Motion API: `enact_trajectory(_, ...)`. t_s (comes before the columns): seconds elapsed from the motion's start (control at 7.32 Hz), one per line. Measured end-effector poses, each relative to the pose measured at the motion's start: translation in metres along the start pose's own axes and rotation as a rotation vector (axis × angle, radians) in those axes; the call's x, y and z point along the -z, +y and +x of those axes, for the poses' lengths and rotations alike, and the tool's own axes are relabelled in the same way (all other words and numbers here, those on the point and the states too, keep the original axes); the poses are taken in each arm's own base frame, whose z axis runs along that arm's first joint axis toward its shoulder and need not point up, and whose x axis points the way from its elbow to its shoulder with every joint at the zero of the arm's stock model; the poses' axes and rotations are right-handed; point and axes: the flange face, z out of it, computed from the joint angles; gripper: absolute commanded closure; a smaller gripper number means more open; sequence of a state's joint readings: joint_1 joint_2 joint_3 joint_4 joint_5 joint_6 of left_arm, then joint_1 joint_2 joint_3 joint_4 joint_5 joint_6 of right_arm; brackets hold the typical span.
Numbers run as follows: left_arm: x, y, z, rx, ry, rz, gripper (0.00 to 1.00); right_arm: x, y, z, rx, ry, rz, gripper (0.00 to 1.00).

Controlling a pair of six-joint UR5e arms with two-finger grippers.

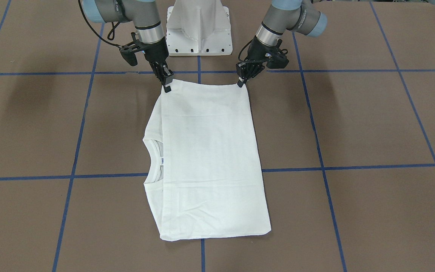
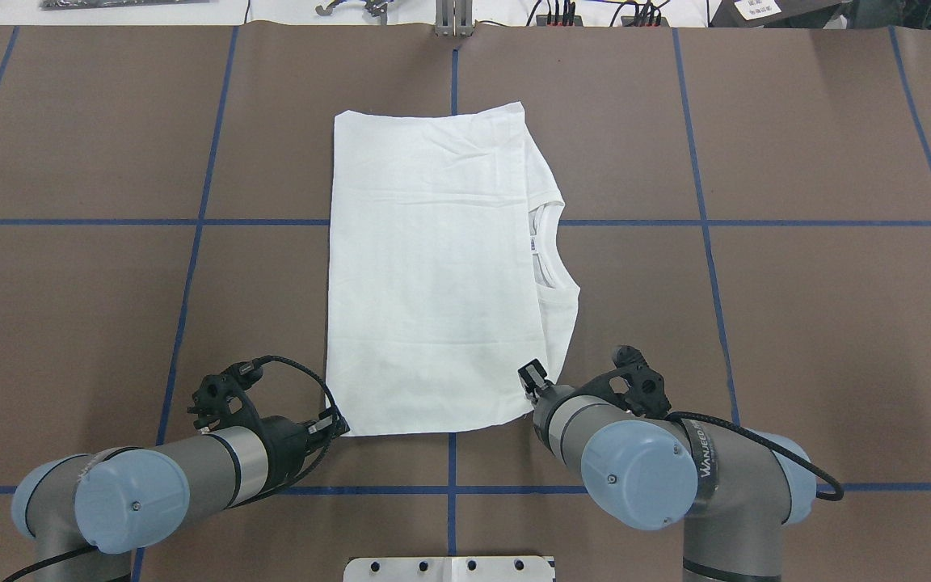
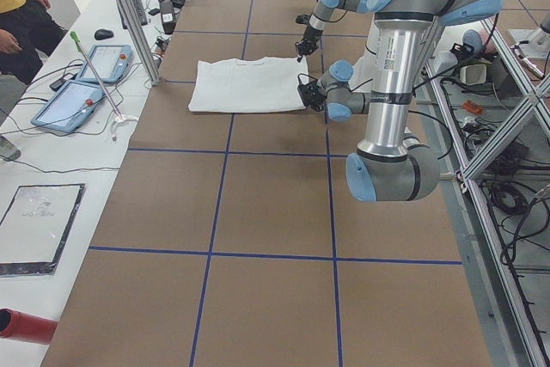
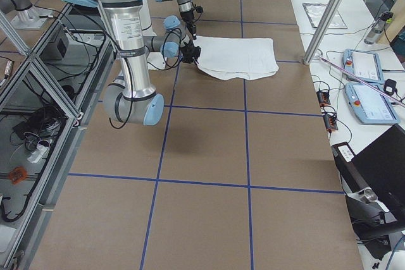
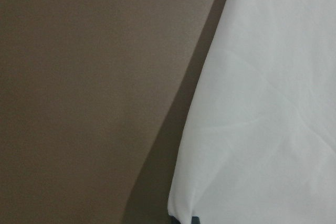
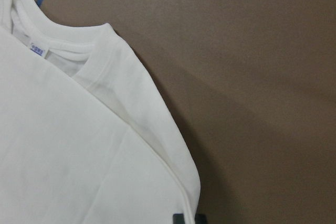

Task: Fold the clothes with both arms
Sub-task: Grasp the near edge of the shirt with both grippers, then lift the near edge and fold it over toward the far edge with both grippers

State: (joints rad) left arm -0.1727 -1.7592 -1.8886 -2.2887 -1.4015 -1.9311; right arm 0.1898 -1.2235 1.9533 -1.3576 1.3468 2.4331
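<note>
pinching the near corners of a shirt

seen from overhead, the shirt [image 2: 433, 267] lies on the table [image 2: 797, 323], long axis running 6 to 12 o'clock, collar [image 2: 548, 252] on its 3 o'clock edge. the left gripper [image 1: 241, 82] looks clamped on the 7 o'clock corner, the right gripper [image 1: 167, 86] on the 5 o'clock corner. both wrist views crop the pinch itself, so it is hard to confirm.
</note>
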Motion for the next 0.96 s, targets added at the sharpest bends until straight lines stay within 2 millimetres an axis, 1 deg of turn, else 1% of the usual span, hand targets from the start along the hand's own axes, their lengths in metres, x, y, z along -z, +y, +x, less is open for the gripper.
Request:
enact_trajectory(0.14,0.014,0.003,0.011,0.005,0.029,-0.015,1.0,0.007,-0.006,0.004,-0.001,-0.002,-0.004,1.0)
enact_trajectory(0.27,0.036,0.008,0.024,0.013,0.068,-0.039,1.0,0.022,-0.014,0.013,-0.001,-0.004,-0.015,1.0)
enact_trajectory(0.41,0.065,0.014,0.04,0.021,0.109,-0.067,1.0,0.045,-0.024,0.022,-0.003,-0.012,-0.035,1.0)
enact_trajectory(0.55,0.098,0.019,0.062,0.027,0.14,-0.094,1.0,0.072,-0.034,0.021,-0.012,-0.033,-0.061,1.0)
enact_trajectory(0.68,0.123,0.023,0.084,0.025,0.146,-0.116,1.0,0.093,-0.041,0.01,-0.024,-0.064,-0.084,1.0)
enact_trajectory(0.82,0.131,0.018,0.103,0.012,0.135,-0.109,1.0,0.105,-0.048,-0.009,-0.027,-0.093,-0.097,1.0)
enact_trajectory(0.96,0.123,0.001,0.118,-0.018,0.114,-0.066,1.0,0.104,-0.054,-0.038,-0.021,-0.116,-0.102,1.0)
